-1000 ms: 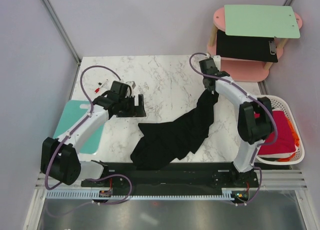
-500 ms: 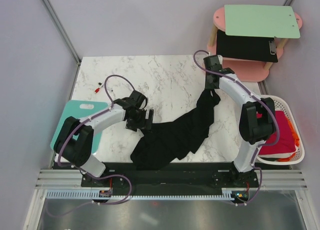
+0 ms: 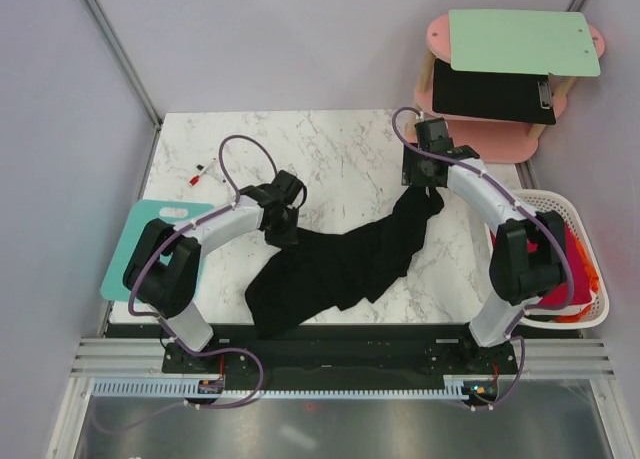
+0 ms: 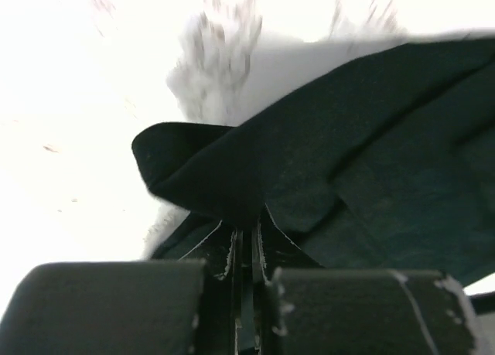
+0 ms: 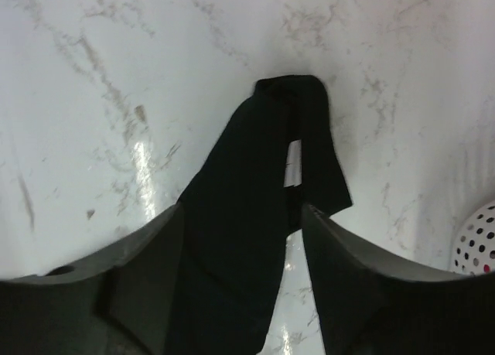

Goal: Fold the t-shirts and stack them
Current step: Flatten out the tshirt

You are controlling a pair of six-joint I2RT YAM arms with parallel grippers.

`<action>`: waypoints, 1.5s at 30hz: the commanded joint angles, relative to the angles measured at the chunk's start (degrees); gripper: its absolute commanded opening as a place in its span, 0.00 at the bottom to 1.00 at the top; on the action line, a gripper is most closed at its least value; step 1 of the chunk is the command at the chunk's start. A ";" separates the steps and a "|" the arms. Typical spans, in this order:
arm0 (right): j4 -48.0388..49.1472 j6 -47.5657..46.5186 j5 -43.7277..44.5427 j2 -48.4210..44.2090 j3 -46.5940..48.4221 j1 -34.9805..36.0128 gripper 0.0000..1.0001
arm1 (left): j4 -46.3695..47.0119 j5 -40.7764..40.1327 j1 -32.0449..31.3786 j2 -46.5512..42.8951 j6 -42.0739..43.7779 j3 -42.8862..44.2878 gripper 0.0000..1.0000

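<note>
A large black t-shirt (image 3: 340, 264) lies crumpled across the marble table, running from the near left up to the far right. My left gripper (image 3: 283, 229) is shut on a fold at the shirt's upper left edge; in the left wrist view the jaws (image 4: 246, 231) pinch black cloth (image 4: 371, 162). My right gripper (image 3: 420, 184) hovers open over the shirt's far right tip, and the cloth (image 5: 255, 162) lies loose between its spread fingers (image 5: 242, 208). A red t-shirt (image 3: 558, 269) and a bit of orange fabric (image 3: 593, 279) sit in the basket.
A white perforated basket (image 3: 560, 201) stands at the table's right edge, its rim also in the right wrist view (image 5: 479, 239). A teal cutting board (image 3: 125, 254) lies at the left edge. A pink stool (image 3: 500, 139) with a black clipboard (image 3: 490, 91) stands far right. A small red pen (image 3: 200, 174) lies far left.
My left gripper moved right to the shirt's edge and shut on it. My right gripper opened and let the shirt's far end drop to the table.
</note>
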 commanded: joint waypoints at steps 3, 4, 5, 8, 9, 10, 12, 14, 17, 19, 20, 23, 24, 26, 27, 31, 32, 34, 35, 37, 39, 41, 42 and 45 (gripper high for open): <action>6.82 0.14 -14.78 -11.10 -7.64 1.21 0.77 | -2.64 -7.45 0.85 2.14 2.49 14.61 0.02; 7.08 0.14 -15.92 -11.45 -8.17 2.25 0.77 | -3.35 -7.88 1.03 3.12 2.84 16.12 0.02; 7.00 0.05 -16.63 -11.37 -8.61 2.96 0.77 | -3.79 -7.80 1.29 4.26 3.02 17.61 0.02; 6.74 -0.74 -17.87 -10.49 -8.79 7.53 0.77 | -5.28 -7.80 2.25 8.40 3.55 22.45 0.02; 6.82 -1.09 -17.52 -9.97 -8.70 8.93 0.76 | -5.37 -7.62 2.69 9.19 3.46 23.16 0.02; 6.74 -1.27 -17.08 -9.27 -8.62 11.90 0.76 | -5.37 -6.66 3.13 10.59 3.37 23.60 0.02; 6.82 -2.06 -15.59 -7.95 -8.09 14.73 0.76 | -5.37 -5.87 4.54 11.74 3.28 24.74 0.02; 6.65 -2.50 -14.71 -5.23 -7.04 18.16 0.75 | -5.37 -4.81 5.68 13.14 3.37 25.53 0.02; 6.03 -2.32 -11.98 -1.01 -5.81 20.54 0.73 | -5.46 -4.02 7.00 14.55 3.55 26.06 0.02; 5.25 -1.80 -9.71 1.45 -5.37 21.51 0.72 | -5.37 -3.49 7.70 14.99 3.81 26.33 0.02; 4.98 -1.53 -9.34 2.33 -5.19 21.60 0.71 | -5.46 -3.23 8.32 15.52 3.99 26.59 0.02; 3.84 -1.18 -8.11 5.06 -4.58 22.48 0.70 | -5.29 -2.53 9.20 16.14 4.25 27.03 0.02; 3.49 -1.18 -7.59 6.37 -4.31 22.92 0.69 | -5.29 -2.26 9.37 16.75 4.25 27.21 0.02; 1.73 -0.74 -5.05 7.70 -3.43 23.36 0.65 | -5.37 -1.91 9.81 17.19 4.51 27.64 0.02; 1.20 -0.74 -4.25 8.23 -3.17 23.71 0.40 | -5.37 -1.82 9.99 17.72 4.52 27.73 0.02; -0.12 0.92 -0.82 6.75 -3.34 23.80 0.00 | -5.37 -1.64 11.04 18.77 4.69 28.00 0.02; -0.12 1.19 0.75 5.69 -3.52 23.97 0.00 | -5.37 -1.56 11.39 19.04 4.69 28.00 0.02; -0.64 1.80 2.25 1.30 -4.39 24.06 0.00 | -5.46 -1.38 12.18 19.65 4.52 27.82 0.02; -0.91 2.42 2.96 -0.28 -4.66 24.06 0.00 | -5.46 -1.47 12.45 19.83 4.34 27.82 0.02; -2.40 3.21 6.03 -4.94 -5.80 24.06 0.00 | -5.37 -1.12 13.33 20.44 4.25 27.82 0.02; -5.20 4.88 10.32 -8.97 -7.29 23.98 0.00 | -5.29 -1.29 13.94 20.80 3.99 27.91 0.02; -7.14 6.72 13.15 -11.62 -8.96 23.98 0.00 | -5.37 -1.21 15.00 20.97 3.64 28.09 0.02; -8.89 9.25 14.20 -14.07 -10.10 23.71 0.00 | -5.29 -1.03 15.26 21.06 3.55 28.17 0.02; -10.83 14.88 13.08 -19.16 -16.42 21.53 0.00 | -5.29 -0.51 16.58 21.15 3.37 28.79 0.02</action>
